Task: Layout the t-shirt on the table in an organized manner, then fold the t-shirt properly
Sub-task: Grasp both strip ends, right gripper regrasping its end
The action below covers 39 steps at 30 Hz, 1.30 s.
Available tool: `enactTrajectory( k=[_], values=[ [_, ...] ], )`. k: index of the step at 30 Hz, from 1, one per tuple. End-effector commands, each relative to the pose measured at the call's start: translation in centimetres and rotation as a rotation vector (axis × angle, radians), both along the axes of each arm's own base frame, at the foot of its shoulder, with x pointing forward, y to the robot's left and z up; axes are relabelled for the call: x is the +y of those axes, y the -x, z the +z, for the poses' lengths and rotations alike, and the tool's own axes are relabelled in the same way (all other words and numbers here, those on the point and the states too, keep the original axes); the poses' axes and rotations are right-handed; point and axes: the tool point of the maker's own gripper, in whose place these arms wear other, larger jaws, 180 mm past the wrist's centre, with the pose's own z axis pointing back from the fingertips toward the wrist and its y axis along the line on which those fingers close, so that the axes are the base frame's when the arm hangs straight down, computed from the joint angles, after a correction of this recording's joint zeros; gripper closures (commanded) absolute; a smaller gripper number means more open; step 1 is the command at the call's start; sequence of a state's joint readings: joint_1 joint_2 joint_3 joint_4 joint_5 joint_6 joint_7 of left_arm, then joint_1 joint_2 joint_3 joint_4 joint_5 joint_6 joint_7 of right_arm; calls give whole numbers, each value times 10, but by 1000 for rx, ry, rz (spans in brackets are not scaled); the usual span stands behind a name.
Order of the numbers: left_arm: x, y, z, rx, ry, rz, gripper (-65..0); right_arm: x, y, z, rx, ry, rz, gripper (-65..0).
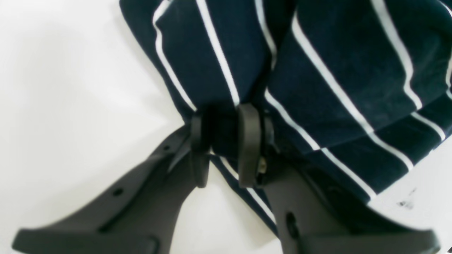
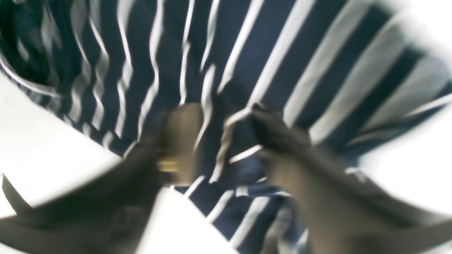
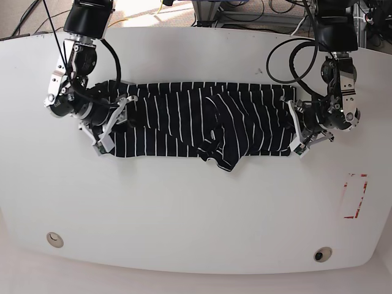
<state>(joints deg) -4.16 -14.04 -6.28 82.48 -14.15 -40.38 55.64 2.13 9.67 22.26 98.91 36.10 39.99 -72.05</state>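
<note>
Your one t-shirt (image 3: 202, 125), navy with thin white stripes, lies rumpled lengthwise on the worktop (image 3: 184, 214), stretched between both end effectors. Your left end effector (image 1: 222, 141) is clamped on a bunched fold. Your right end effector (image 2: 219, 137) stands apart over the cloth, blurred. No readable writing shows.

Left gripper (image 1: 222, 141) pinches a bunched fold of the t-shirt (image 1: 353, 88), dark fingers (image 1: 249, 141) close together with cloth squeezed between them. Navy cloth with thin white stripes fills the upper middle and right (slightly blurred), one edge trailing down between the finger bases. Bare white table (image 1: 70, 88) shows left, also bottom right corner.
</note>
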Motion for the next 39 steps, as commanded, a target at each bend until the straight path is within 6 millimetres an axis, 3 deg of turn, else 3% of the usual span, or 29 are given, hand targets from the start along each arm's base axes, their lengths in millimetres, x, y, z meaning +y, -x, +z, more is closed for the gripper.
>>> enactTrajectory(
  k=[1,4,5,10,14,19,25,34,39],
  values=[
    [18,8,-8,51,-87,8,-108,-16,-14,37,-109,-16,-49,-482],
    [18,9,-8,52,-87,8,-108,-37,-16,48,-128,-44,-117,-636],
    [18,9,-8,52,-87,8,-108,-43,-15,48,-126,-56,-137,-650],
    [25,9,-7,52,-102,8,-108,-76,-12,29,-69,-133,-254,-650],
    [25,9,-6,51,-104,8,-108,-108,-2,-3,38,-198,-347,-650],
    [25,11,-8,55,-104,7,-108,-118,10,-34,132,-302,-409,-650],
    [25,11,-8,55,-104,7,-108,-113,12,-45,150,-366,-429,-650],
    [18,12,-9,60,-107,-22,-108,-41,8,-62,216,-434,-298,-650],
    [14,13,-11,63,-107,-35,-108,-11,7,-66,231,-483,-270,-650]
  ],
)
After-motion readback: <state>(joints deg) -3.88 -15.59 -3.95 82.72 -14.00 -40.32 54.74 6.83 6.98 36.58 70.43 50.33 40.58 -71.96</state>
